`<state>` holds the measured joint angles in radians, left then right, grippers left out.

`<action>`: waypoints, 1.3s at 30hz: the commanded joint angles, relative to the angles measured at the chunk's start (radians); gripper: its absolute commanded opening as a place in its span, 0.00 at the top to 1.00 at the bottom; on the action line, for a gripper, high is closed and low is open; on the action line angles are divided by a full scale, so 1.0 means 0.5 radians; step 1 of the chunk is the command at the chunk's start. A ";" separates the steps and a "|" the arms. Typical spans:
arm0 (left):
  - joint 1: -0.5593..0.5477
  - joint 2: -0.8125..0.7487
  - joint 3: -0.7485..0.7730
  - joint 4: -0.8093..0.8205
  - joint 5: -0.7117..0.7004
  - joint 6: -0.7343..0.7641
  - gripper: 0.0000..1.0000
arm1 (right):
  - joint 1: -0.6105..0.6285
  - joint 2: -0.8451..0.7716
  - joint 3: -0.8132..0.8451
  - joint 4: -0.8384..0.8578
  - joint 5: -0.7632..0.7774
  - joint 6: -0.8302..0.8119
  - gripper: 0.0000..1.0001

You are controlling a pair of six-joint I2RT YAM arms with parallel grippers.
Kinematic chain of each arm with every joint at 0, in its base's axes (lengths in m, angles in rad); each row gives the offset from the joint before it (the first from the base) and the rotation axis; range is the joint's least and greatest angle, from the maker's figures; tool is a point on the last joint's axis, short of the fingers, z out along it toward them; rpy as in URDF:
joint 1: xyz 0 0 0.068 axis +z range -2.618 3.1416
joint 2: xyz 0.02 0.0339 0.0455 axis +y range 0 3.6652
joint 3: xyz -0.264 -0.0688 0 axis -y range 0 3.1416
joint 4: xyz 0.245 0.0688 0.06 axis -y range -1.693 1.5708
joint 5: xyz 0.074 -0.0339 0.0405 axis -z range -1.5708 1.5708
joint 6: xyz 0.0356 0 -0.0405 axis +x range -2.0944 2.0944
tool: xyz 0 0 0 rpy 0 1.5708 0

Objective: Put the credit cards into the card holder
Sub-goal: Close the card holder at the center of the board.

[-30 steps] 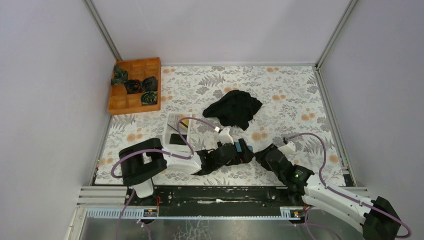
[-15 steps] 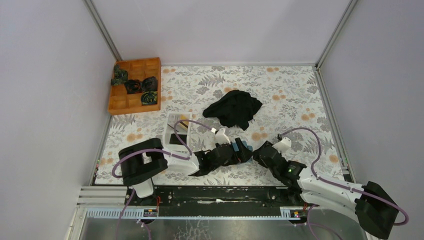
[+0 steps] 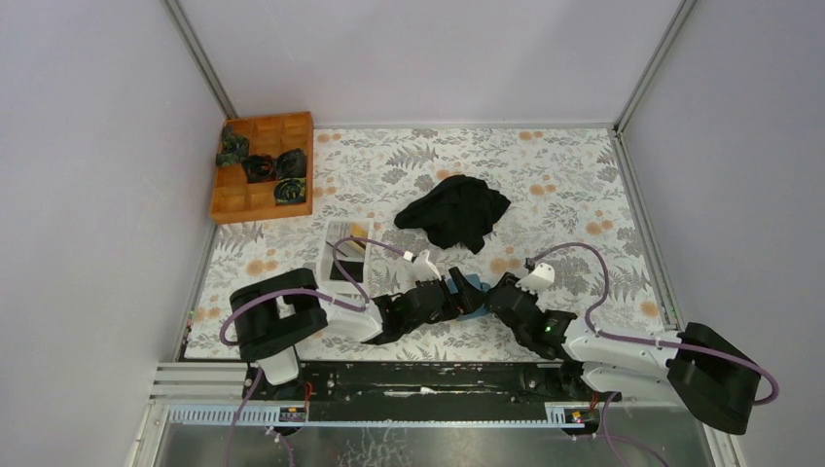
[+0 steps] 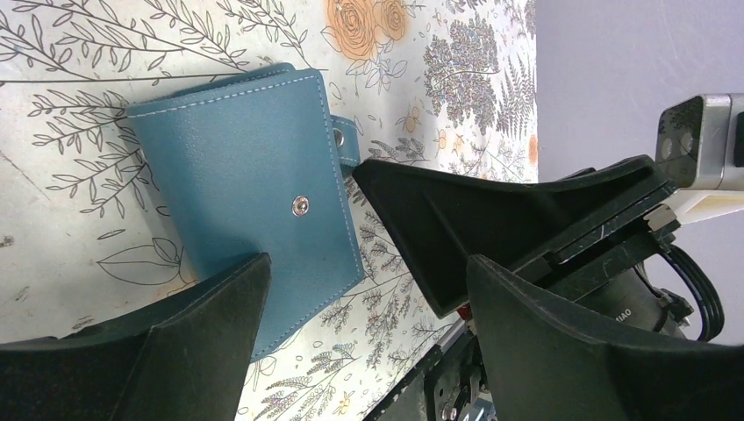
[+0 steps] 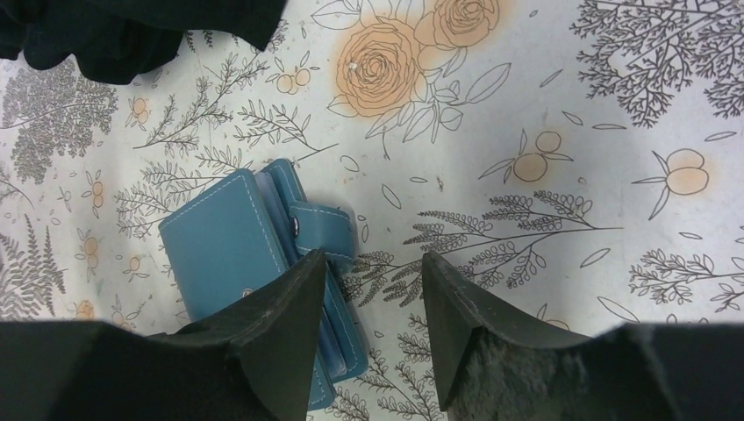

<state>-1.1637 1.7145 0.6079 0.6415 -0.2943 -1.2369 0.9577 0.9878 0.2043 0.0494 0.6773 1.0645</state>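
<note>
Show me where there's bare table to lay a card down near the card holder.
Bare table runs from the black cloth to the right wall, and along the far edge between the wooden tray and that cloth. Crowded: near centre, where the left gripper and right gripper meet over the card holder, with the white tray just to their left.

Hardly any writing shows. At the lower right of the left wrist view, a short row of pale letters stands on the black motor housing (image 4: 633, 309) — turned the wrong way round, partly hidden, and too small to make out with any certainty. In the top view and the right wrist view nothing can be read — no label, brand, number or sign.
</note>
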 commanded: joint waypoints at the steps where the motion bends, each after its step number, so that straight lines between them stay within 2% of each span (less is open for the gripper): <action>1: 0.023 0.004 -0.074 -0.076 0.003 -0.023 0.10 | 0.077 0.140 0.037 0.045 0.186 -0.044 0.48; 10: 0.043 0.004 -0.091 -0.059 0.018 -0.039 0.10 | 0.168 0.313 0.104 -0.081 0.373 0.090 0.48; 17: 0.053 -0.011 -0.113 -0.085 -0.012 -0.036 0.10 | 0.168 0.253 0.099 -0.223 0.528 0.296 0.48; 21: 0.071 -0.013 -0.109 -0.089 0.001 -0.013 0.11 | 0.168 0.173 0.094 -0.202 0.501 0.267 0.49; 24: 0.082 -0.015 -0.088 -0.114 0.011 0.031 0.10 | 0.168 0.062 0.036 -0.067 0.396 0.161 0.50; 27: 0.091 -0.023 -0.070 -0.148 0.002 0.093 0.10 | 0.168 -0.170 -0.047 0.019 0.297 0.094 0.50; 31: 0.132 -0.014 -0.068 -0.156 0.038 0.172 0.11 | 0.168 -0.406 -0.070 -0.024 0.247 0.055 0.51; 34: 0.160 0.002 -0.050 -0.167 0.070 0.255 0.11 | 0.168 -0.426 -0.049 -0.059 0.246 0.072 0.51; 39: 0.199 0.015 -0.049 -0.187 0.112 0.395 0.11 | 0.165 -0.282 0.014 -0.063 0.212 0.138 0.52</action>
<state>-1.0882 1.7000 0.5896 0.6510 -0.2443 -1.1439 1.0363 0.8005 0.1719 0.0124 0.7891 1.1114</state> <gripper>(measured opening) 0.894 0.481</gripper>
